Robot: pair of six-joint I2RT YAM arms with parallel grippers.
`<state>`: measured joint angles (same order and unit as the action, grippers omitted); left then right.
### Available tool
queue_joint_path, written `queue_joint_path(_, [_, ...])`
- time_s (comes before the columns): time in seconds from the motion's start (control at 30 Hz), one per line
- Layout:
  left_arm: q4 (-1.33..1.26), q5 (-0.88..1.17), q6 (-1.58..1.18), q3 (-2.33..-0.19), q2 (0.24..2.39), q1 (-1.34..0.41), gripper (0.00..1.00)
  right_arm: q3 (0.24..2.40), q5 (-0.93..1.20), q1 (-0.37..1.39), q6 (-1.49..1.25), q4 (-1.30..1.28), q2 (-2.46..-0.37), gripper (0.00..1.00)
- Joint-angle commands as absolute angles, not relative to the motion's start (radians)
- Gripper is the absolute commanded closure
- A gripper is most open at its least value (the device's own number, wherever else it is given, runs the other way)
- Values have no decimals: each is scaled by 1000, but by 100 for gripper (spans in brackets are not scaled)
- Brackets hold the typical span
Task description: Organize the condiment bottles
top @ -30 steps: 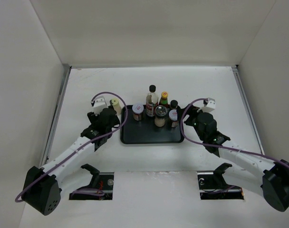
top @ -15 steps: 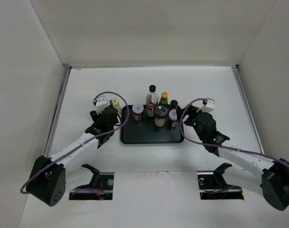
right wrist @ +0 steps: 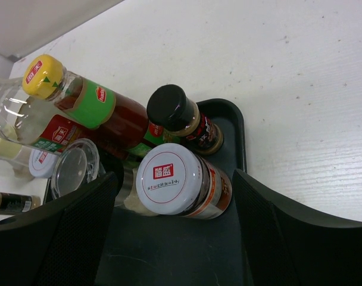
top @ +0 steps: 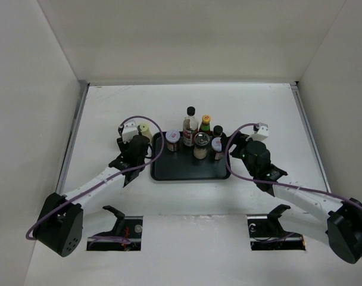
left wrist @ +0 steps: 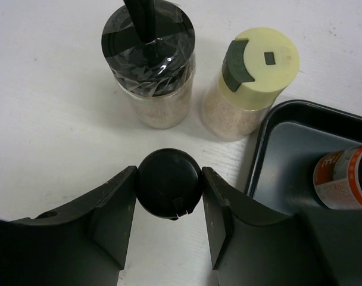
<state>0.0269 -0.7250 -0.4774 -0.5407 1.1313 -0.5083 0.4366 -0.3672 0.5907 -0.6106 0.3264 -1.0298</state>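
Note:
Several condiment bottles stand at the back of the black tray (top: 190, 171): a tall black-capped bottle (top: 190, 124), a yellow-capped green-necked bottle (top: 205, 123), a small black-capped bottle (top: 218, 130), a white-lidded jar (top: 217, 145), a clear-lidded jar (top: 200, 143) and a red-labelled jar (top: 172, 139). My left gripper (left wrist: 169, 193) is left of the tray, shut on a small black-capped bottle (left wrist: 169, 189) standing on the table. Past it stand a black-lidded spice jar (left wrist: 150, 59) and a pale-yellow-lidded jar (left wrist: 252, 77). My right gripper (right wrist: 175, 182) is open, its fingers either side of the white-lidded jar (right wrist: 169, 176) without touching.
The tray's left corner (left wrist: 276, 128) is just right of my left gripper, with an orange-labelled jar (left wrist: 345, 179) inside. The tray's right rim (right wrist: 239, 128) lies by my right gripper. White walls enclose the table on three sides.
My left gripper has shifted slightly up and right, toward the yellow-lidded jar, and the arm has swung. The right arm has barely moved.

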Motion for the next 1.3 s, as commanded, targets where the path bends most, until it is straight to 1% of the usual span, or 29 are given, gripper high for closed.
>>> queue_joint_path(0.0, [-6,-746,-460,-545,1069,-525,75,457,-360,602,-603,399,-1026,18])
queue_joint_path(0.17, [60,-765,-459,-617,986,-597,75,459,-360,602,-601,399,-1025,18])
queue_joint_path(0.3, [66,-767,-454,-675,1017,-657,75,459,-360,602,-601,399,-1031,18])
queue_joint_path(0.43, [9,-764,-454,-709,1080,-702,75,459,-362,604,-601,399,-1022,18])
queue_joint_path(0.73, [-117,-718,-445,-747,1253,-700,74,456,-360,605,-601,399,-1015,18])
queue_joint_path(0.9, [-205,-689,-436,-732,1311,-686,74,459,-359,607,-601,399,-1020,18])
queue_joint_path(1.07, [-236,-687,-413,-736,1367,-667,74,460,-359,607,-600,399,-1028,18])
queue_joint_path(1.27, [-259,-681,-417,-723,1407,-657,70,460,-359,607,-597,399,-1029,18])
